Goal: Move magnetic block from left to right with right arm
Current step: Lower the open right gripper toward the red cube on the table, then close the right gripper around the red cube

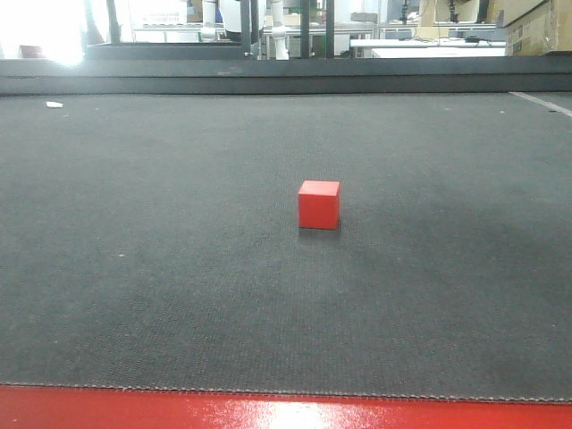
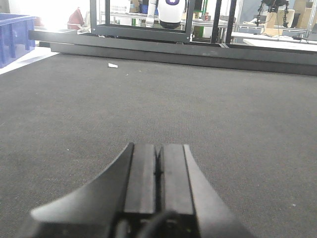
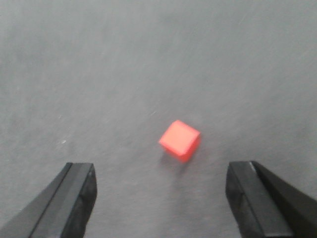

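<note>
The dark grey mat [image 1: 134, 268] fills nearly all of each view and is the largest thing here. A black rail [image 1: 268, 76] runs along the mat's far edge, and a glossy red strip [image 1: 268, 413] along its near edge shows only in the front-facing view. Only the left wrist view catches a blue crate [image 2: 12, 37] off the mat's far left corner, with metal framing and benches behind the rail.

The left gripper [image 2: 158, 148] lies low over the mat, its 2 fingers pressed together with just a thin seam between them and nothing in their grasp. The block does not appear in this view. The right gripper [image 3: 161, 167] shows only in its own wrist view. It looks down at the mat with its 2 fingers [image 3: 79, 188] spread wide and empty.

The magnetic block [image 1: 319, 205] sits flat on the mat near its middle, touching nothing else. From the right wrist camera the block [image 3: 179, 140] is slightly blurred, turned corner-on, and sits between and just beyond the fingertips, nearer the right finger. The mat around it is bare, so nothing stands between fingers and block.

A small white scrap [image 1: 54, 105] lies near the mat's far left edge, also seen from the left wrist.
</note>
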Controlling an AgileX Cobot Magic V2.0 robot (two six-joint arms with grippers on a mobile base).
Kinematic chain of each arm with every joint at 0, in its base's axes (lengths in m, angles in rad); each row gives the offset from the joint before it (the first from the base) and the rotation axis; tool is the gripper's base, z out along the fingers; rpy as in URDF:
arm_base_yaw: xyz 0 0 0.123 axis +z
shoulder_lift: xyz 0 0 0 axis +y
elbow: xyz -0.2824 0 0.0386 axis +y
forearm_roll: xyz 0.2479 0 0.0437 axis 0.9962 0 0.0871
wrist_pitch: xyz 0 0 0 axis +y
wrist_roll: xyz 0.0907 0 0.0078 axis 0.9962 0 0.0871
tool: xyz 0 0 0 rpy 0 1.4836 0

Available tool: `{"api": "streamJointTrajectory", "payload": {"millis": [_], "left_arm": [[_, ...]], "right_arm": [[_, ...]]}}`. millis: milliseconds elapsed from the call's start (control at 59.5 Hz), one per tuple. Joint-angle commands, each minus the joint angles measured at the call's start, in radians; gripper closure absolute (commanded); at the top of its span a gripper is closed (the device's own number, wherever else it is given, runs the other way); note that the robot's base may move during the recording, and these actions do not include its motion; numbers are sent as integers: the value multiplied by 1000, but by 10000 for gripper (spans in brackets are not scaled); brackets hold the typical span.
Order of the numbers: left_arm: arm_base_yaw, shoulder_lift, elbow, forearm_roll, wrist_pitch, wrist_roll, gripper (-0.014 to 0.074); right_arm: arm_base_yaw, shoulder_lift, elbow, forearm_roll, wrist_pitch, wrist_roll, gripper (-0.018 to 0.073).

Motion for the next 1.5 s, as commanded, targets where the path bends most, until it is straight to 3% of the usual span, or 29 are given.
{"api": "streamJointTrajectory", "payload": {"millis": [0,168,353,673,1026,1328,1480], "left_arm": [[-1,-15,9,0,-89,-4,713],[-1,-15,9,0,-89,-4,713],[-1,-15,9,0,-89,-4,713],[-1,-15,9,0,-89,-4,713],[-1,-15,9,0,-89,-4,713],[-1,-15,9,0,-89,-4,713],[-1,-15,9,0,-89,-4,713]], "right_arm": [[39,72,-132,-71,39,130,-73],[73,246,-303,-175,205,349,-73],[76,395,-433,-244,304,456,-73],[40,544,-510,-250,340,458,-73],[18,611,-507,-205,239,458,-73],[17,652,-507,-204,265,458,-72],[17,661,-507,-196,276,457,34]]}}
